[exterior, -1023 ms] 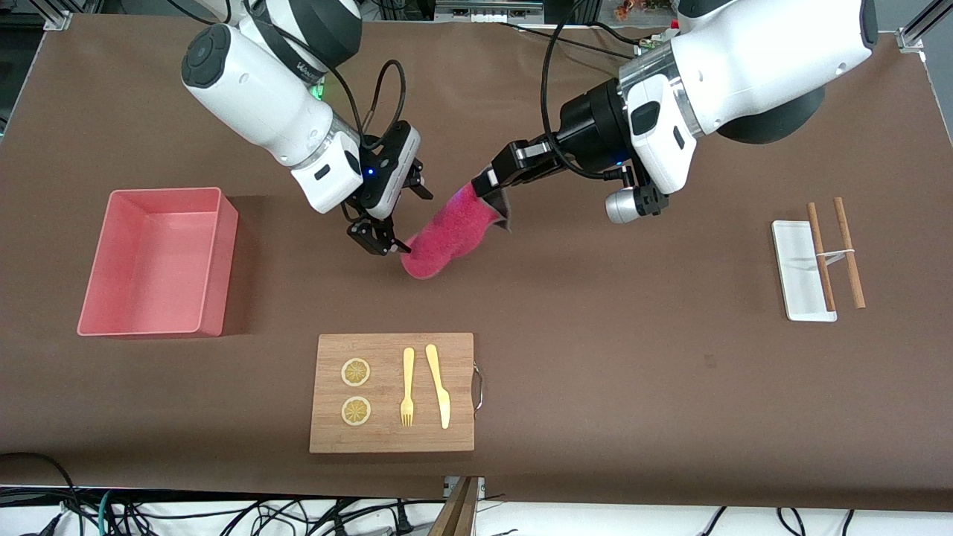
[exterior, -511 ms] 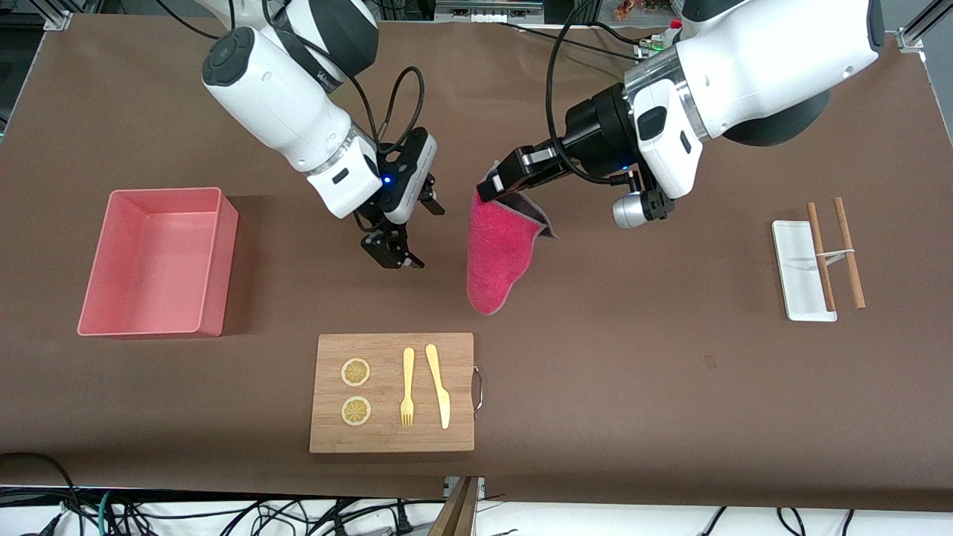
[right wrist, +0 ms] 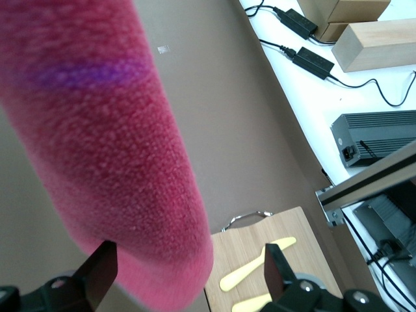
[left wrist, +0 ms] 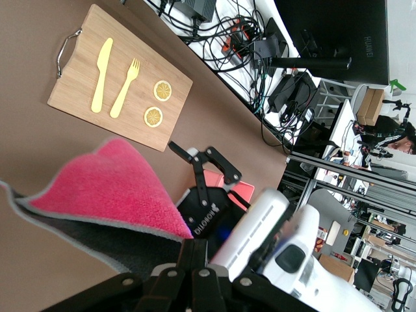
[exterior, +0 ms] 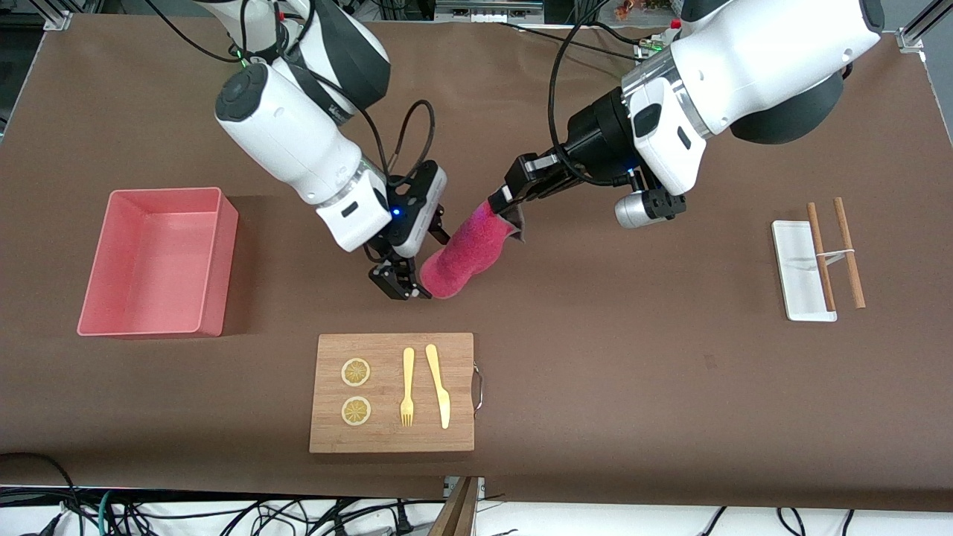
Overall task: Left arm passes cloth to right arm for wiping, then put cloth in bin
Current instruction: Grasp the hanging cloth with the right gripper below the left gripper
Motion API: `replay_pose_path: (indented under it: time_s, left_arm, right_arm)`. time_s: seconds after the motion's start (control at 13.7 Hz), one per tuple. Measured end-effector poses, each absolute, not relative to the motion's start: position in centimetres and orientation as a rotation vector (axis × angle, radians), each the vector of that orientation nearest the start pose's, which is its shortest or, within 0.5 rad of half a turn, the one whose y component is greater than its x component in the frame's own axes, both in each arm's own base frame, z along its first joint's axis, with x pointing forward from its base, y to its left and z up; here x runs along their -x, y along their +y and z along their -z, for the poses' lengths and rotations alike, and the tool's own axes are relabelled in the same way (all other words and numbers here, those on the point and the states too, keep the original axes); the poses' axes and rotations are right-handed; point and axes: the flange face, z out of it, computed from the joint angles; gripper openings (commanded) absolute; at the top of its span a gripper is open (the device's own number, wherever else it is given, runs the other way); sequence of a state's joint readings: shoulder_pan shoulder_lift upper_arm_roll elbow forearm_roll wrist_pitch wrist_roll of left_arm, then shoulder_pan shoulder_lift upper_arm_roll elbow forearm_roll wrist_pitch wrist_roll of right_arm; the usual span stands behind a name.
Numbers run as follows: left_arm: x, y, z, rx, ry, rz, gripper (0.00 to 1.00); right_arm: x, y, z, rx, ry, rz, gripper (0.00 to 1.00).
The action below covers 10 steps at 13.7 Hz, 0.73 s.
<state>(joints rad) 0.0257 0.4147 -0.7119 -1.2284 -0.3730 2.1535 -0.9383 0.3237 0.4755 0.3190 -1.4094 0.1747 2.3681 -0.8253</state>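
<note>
We see the cloth (exterior: pixel 469 251) hanging in the air between the two arms, over bare table between the board (exterior: pixel 392 392) and the robots' bases. The left gripper (exterior: pixel 500 201) is clamped on its upper corner, where a grey flap of the underside shows. The free lower end droops toward the right gripper (exterior: pixel 406 286), which sits at the cloth's bottom tip with its fingers spread; in the right wrist view the pink pile fills the gap between the two fingertips (right wrist: pixel 101 266), so we judge it is placed to close but has not pinched yet.

The cloth looks light, soft and limp: it sags into a rolled tube under its own weight and will not hold any shape. The terry pile should give good friction, so slipping seems unlikely once pinched. We would take hold a little way in from the lower tip, where the layers double up, not at the thin edge. Only after that grip is firm should the left gripper let go.

The bin (exterior: pixel 155 262) waits near the right arm's end of the table.
</note>
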Motion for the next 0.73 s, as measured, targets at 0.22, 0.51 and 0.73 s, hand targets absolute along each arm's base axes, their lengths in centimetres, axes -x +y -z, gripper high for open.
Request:
replay_pose_path:
  time_s: [0.22, 0.51, 0.73]
  left_arm:
    - [-58.7, -37.5, -65.5, -2.228, 0.526, 0.054, 0.00]
    - [-58.5, -37.9, -64.8, -2.273, 0.509, 0.036, 0.00]
    - [-58.2, -38.5, -64.4, -2.306, 0.492, 0.020, 0.00]
  right_arm:
    - [-61.7, 42.3, -48.2, 2.268, -1.639, 0.737, 1.00]
    - [-61.7, 44.9, -46.9, 2.298, -1.631, 0.736, 1.00]
    - [-61.9, 45.0, -46.8, 2.309, -1.635, 0.743, 0.99]
